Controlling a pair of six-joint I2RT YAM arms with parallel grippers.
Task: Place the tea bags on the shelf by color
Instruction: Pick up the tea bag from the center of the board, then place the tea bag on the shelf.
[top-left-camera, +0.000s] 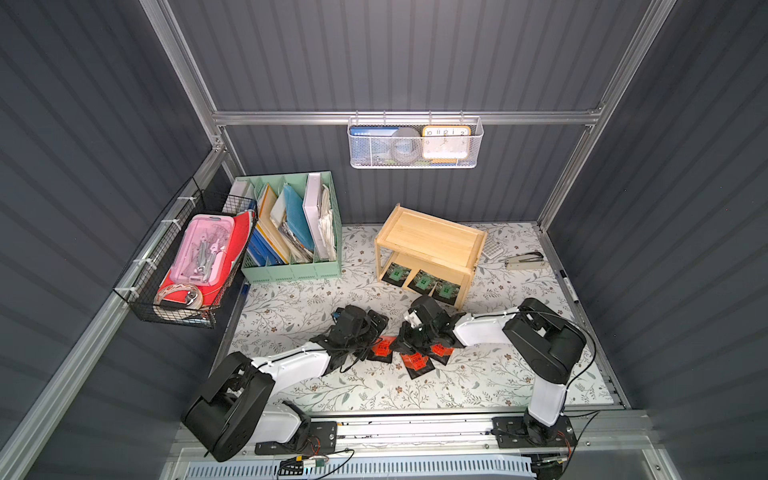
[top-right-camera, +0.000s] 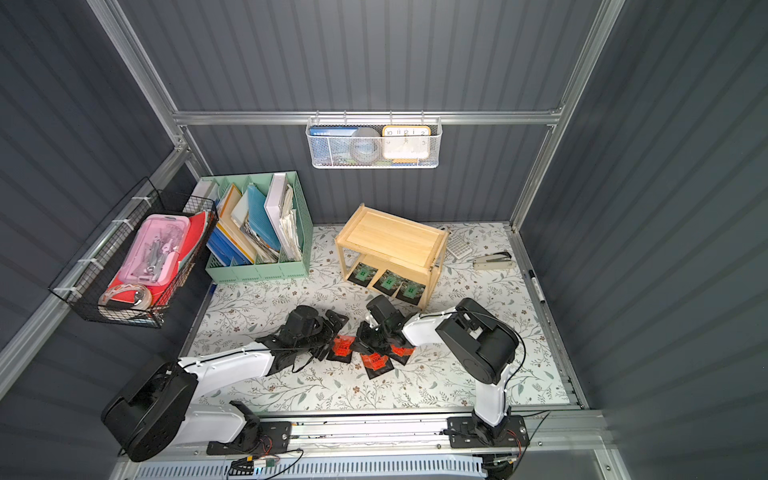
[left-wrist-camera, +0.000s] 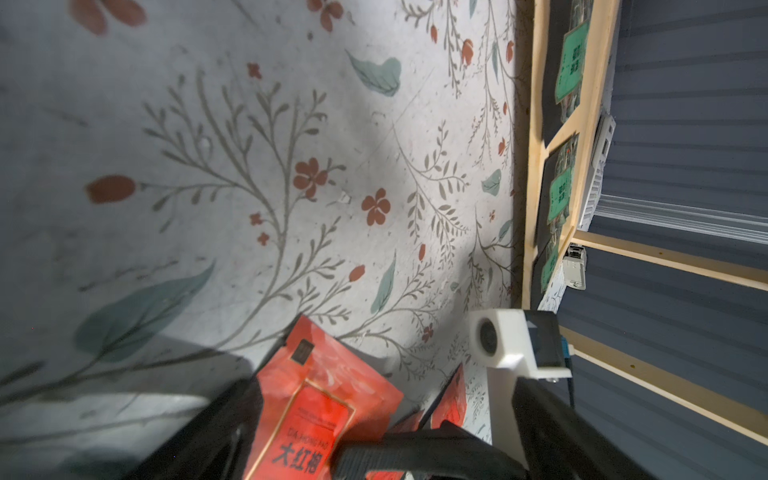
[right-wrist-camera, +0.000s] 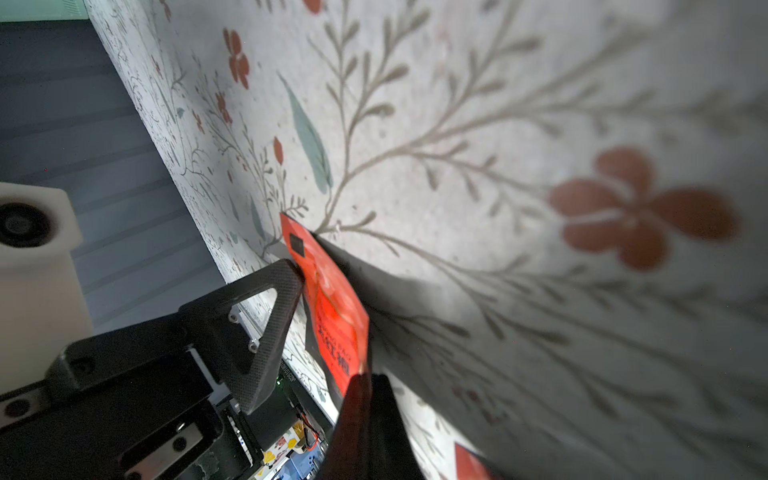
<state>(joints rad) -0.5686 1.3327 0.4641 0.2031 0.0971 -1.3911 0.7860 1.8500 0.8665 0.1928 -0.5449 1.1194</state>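
Jaws of right gripper (right-wrist-camera: 330, 332) are pinching a red sachet (right-wrist-camera: 328, 286) by its edge, holding it nearly edge-on to floral mat (right-wrist-camera: 498, 124), far corner pointing away from the wrist. It is looking light, thin, floppy, slick foil, so the sealed rim seems the best hold. Left gripper (left-wrist-camera: 324, 436) is hanging spread around same red sachet (left-wrist-camera: 328, 374). Green sachets (top-left-camera: 423, 280) are sitting on shelf (top-left-camera: 432, 232), lower tier.

Bench (top-left-camera: 291, 307) cover's white with grey-green sprigs and rust-red flowers. Shelf (top-left-camera: 432, 237) is pale wood, file organizer (top-left-camera: 291, 270) mint. Green-label tea bags (top-left-camera: 423, 281) are black foil; the red-orange tea bag (right-wrist-camera: 332, 307) has black lettering, small black square.
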